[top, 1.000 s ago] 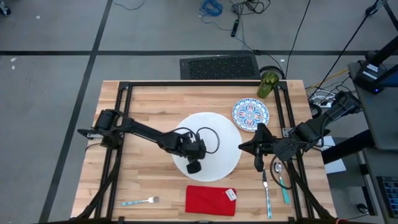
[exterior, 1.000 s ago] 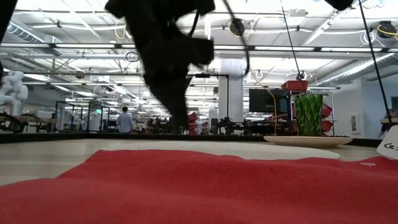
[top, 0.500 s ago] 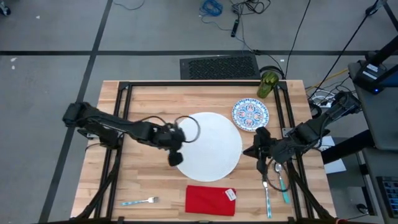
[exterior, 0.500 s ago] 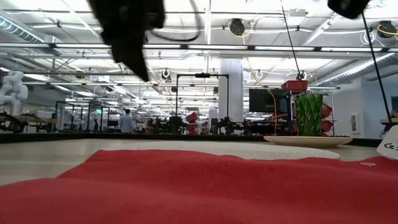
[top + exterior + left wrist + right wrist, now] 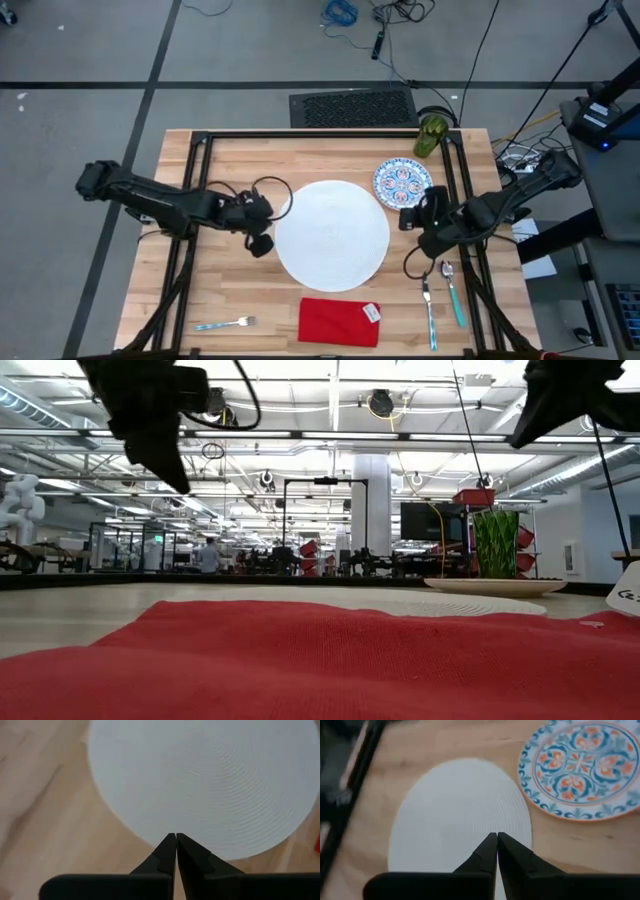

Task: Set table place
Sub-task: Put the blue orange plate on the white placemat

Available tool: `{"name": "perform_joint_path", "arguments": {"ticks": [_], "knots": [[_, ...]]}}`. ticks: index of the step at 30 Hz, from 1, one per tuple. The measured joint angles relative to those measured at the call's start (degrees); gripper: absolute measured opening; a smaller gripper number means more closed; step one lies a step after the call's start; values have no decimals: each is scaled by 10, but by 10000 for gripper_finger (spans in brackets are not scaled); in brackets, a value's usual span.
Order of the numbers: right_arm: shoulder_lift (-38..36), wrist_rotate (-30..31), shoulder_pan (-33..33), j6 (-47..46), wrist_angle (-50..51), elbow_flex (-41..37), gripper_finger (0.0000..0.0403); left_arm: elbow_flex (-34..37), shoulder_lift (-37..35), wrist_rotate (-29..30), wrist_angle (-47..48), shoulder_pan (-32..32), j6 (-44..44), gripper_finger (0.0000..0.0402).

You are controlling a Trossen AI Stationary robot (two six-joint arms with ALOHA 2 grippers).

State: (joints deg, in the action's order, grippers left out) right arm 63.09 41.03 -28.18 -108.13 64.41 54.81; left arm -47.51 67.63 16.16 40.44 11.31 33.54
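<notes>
While the big white plate (image 5: 331, 234) sits flat at the middle of the table (image 5: 230, 160), lies between the two claws: just beyond the tips of the left gripper (image 5: 260, 245) and a little apart from the right gripper (image 5: 410, 220). Probably parked there as the centre of the place setting, with everything else to be gathered round it.

Just past the right claw, toward the far edge, rests the small blue-patterned plate (image 5: 403, 184), near the white plate's rim but apart from it; beyond that, at the far corner, stands the green cup (image 5: 430, 136), upright. Likely waiting to be brought in closer.

Behind the right claw, toward the near edge, lie the knife (image 5: 428, 312) and the teal-handled spoon (image 5: 455, 296), side by side, long axes running near-to-far across the table, roughly parallel, spoon bowl at the far end. Seemingly already laid as cutlery on that side of the plate.

Well off from the left claw, at the near edge, lies the silver fork (image 5: 225, 323), long axis along the table's length, tines pointing toward the red napkin (image 5: 340, 322). Looks still out of place, not yet turned to match the other cutlery. Napkin spread flat, nearer than the plate, long side along the table edge, with a small white tag at one corner.

Both claws pinched fully together, fingertips meeting, nothing between them; both hover above the wood, empty.
</notes>
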Motion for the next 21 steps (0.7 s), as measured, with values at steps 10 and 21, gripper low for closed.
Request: {"name": "perform_joint_path", "arguments": {"ticks": [10, 21], "knots": [[68, -39, 29, -168, -120, -71, 0, 28, -106, 32, 33, -1, -98, 0], [81, -146, 145, 62, -153, -83, 0, 28, -123, 37, 33, -1, -285, 0]]}}
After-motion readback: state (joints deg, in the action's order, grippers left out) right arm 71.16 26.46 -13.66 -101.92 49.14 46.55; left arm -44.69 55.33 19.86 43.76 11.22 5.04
